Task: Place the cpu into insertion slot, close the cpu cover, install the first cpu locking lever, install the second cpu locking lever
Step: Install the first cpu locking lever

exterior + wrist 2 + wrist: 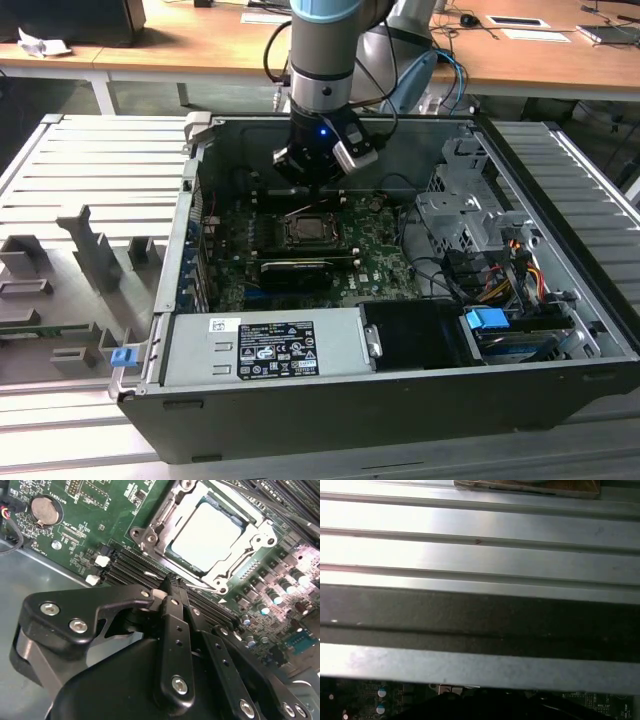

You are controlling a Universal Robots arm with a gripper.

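The cpu (207, 532), with its pale silver top, lies in the insertion slot (305, 232) on the green board inside the open computer case. The cpu cover (165, 527), a silvery frame, lies flat around the chip. A thin wire lever (200, 586) runs along the socket's edge closest to the fingertips. My gripper (172, 586) is shut, its black fingers pressed together, tips just off that socket edge. I cannot tell whether they touch the lever. In the exterior view the gripper (312, 182) hangs just behind the socket, low over the board.
Black memory slots (130, 567) and a coin battery (46, 510) sit near the socket. The power supply (265, 350) fills the case's front, a drive cage (470, 215) and cables (500, 270) the exterior view's right. Ribbed grey table (90, 170) surrounds the case.
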